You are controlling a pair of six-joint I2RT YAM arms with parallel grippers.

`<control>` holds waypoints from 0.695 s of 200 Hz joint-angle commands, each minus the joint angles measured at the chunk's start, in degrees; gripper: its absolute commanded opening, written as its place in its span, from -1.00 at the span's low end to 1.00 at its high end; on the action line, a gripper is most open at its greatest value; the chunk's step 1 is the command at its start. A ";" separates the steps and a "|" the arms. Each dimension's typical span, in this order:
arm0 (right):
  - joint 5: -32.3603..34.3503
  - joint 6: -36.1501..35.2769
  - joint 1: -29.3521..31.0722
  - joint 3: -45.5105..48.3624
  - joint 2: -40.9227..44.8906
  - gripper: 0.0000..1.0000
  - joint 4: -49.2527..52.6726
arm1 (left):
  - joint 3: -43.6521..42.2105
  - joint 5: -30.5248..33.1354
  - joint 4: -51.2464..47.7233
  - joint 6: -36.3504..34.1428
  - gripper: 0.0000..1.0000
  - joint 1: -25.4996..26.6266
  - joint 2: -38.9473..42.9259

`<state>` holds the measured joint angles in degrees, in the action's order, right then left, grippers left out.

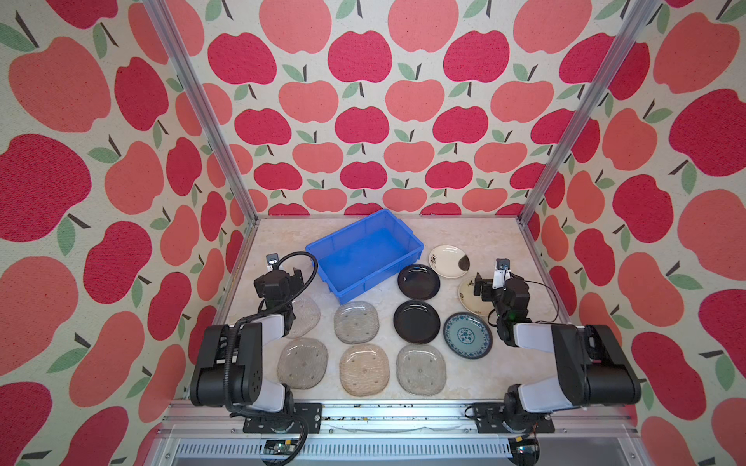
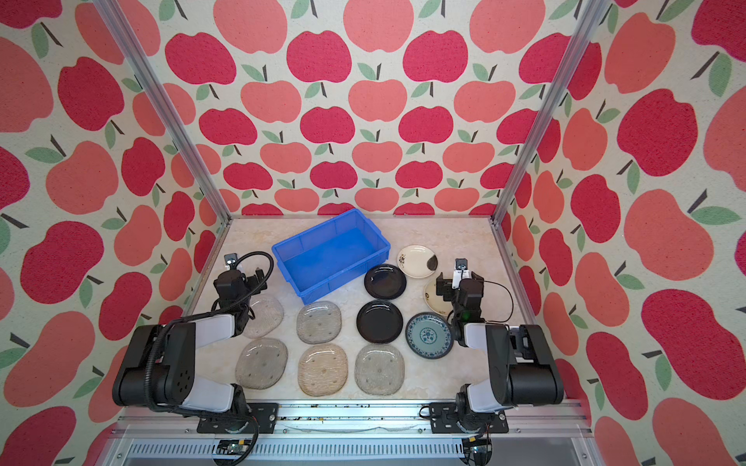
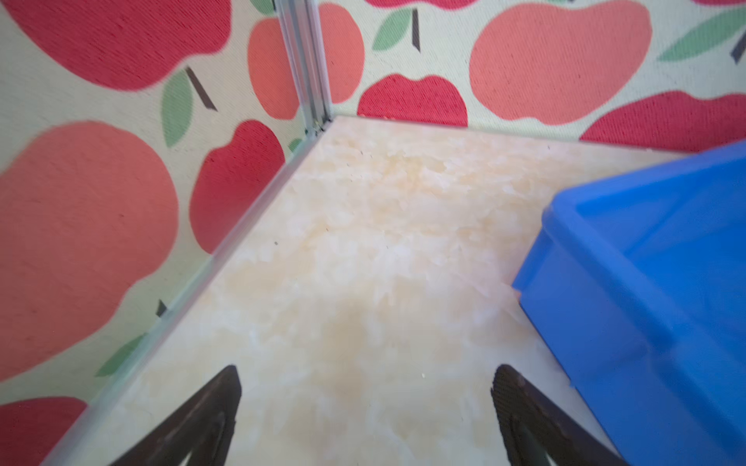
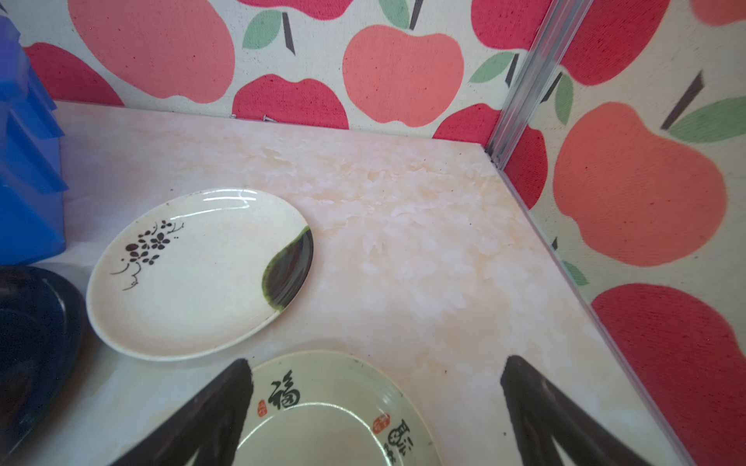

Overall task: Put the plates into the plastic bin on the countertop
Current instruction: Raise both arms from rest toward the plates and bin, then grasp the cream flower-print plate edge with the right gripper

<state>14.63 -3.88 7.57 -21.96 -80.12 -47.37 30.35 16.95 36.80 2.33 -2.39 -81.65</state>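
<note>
Cream plate [image 4: 323,419] below wide-apart right jaws; blue bin [image 3: 646,282] beside left jaws.

— Can any writing be read?
— Yes, in the right wrist view. On the cream plate [image 4: 335,427] a large black brushed character [image 4: 284,395], 福, is painted on the broad rim.
— Is anything else marked on that plate?
— A small red seal [image 4: 261,408] is stamped just beside that character, and a second red seal [image 4: 381,423] is set further round the rim. What is cut in either seal is too small to be read. Near the second seal, more black characters [image 4: 397,439] are brushed, but they are cut off by the picture's edge and cannot be made out.
</note>
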 commanded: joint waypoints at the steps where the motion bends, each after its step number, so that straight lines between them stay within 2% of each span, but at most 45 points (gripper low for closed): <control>1: 12.54 -1.08 2.21 -4.96 5.52 0.99 9.19 | 2.22 9.89 -7.78 4.39 0.98 -0.06 4.47; 10: 12.91 0.29 2.31 -7.94 6.77 0.99 14.72 | 3.44 11.50 -10.83 7.59 0.98 -0.24 6.02; 25: 12.62 2.52 2.36 -13.77 6.96 0.99 24.09 | 8.79 15.87 -22.83 12.49 0.98 -0.19 6.76; 37: 12.92 3.69 2.59 -16.96 6.26 0.99 28.49 | 13.34 18.40 -31.85 13.83 0.98 0.00 6.41; 45: 10.71 4.30 2.58 -18.89 5.82 0.99 31.23 | 16.01 17.85 -35.82 13.61 0.98 0.11 6.77; 61: 4.26 3.97 2.01 -23.74 3.38 0.99 37.18 | 19.04 12.32 -40.18 12.57 0.98 0.57 8.73; 74: -2.54 5.62 0.36 -29.64 0.36 0.99 43.16 | 20.78 5.26 -41.98 13.73 0.98 0.81 11.39; 91: -14.71 10.88 -3.37 -37.06 -4.40 0.99 49.78 | 24.40 -7.85 -44.13 16.46 0.98 0.55 13.19; 102: -22.70 13.70 -5.62 -40.25 -7.82 0.98 50.60 | 27.10 -17.55 -45.48 18.67 0.99 0.55 12.41; 110: -26.64 15.67 -6.88 -42.55 -10.49 0.91 51.10 | 29.12 -23.47 -46.41 20.28 0.99 0.89 11.10; 122: -31.25 17.85 -8.26 -45.70 -14.72 0.76 51.72 | 31.27 -29.09 -47.03 21.47 1.00 2.43 9.21; 139: -35.02 20.37 -9.66 -48.60 -19.23 0.55 51.73 | 33.16 -30.54 -47.87 21.49 1.00 5.91 6.79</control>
<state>-6.94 9.58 -0.47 -66.61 -94.02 -1.10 60.77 -0.54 -5.74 20.80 -0.12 -71.59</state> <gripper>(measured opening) 0.828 0.998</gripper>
